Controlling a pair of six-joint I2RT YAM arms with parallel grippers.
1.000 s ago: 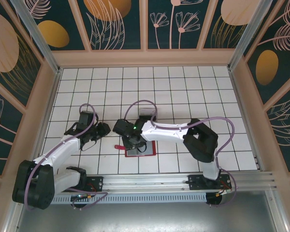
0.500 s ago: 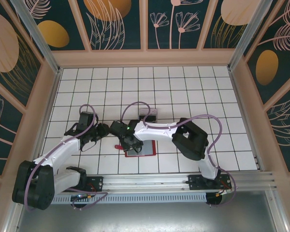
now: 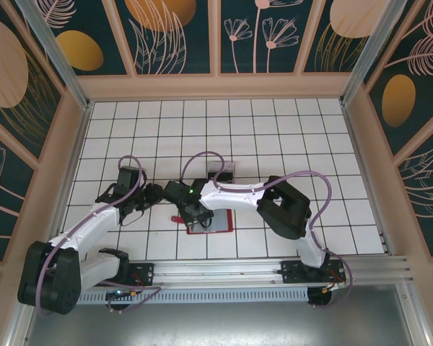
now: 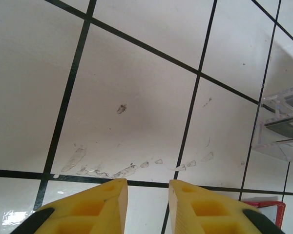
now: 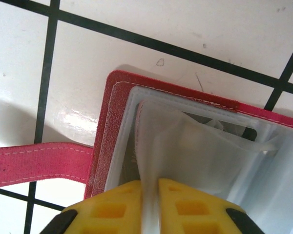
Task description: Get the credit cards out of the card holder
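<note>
The red card holder (image 3: 218,225) lies open on the tiles near the front middle, its closure tab (image 5: 39,163) pointing left. My right gripper (image 3: 197,215) is down on its left end. In the right wrist view the right gripper (image 5: 150,187) is shut on a thin whitish, translucent inner pocket leaf (image 5: 195,151) that stands up from the red cover (image 5: 112,112). I cannot tell a credit card apart from the pocket plastic. My left gripper (image 3: 159,193) hovers to the left of the holder, open (image 4: 148,187) over bare tile, with a red corner of the card holder (image 4: 263,209) at lower right.
A clear plastic box (image 3: 222,170) sits just behind the holder, and the same box (image 4: 283,126) shows at the right edge of the left wrist view. Wooden walls ring the white tiled floor (image 3: 289,137). The right arm's elbow (image 3: 281,209) is folded low to the right.
The right arm's elbow has swung left and the right gripper has shifted slightly left over the holder's end. The left arm has stayed put.
</note>
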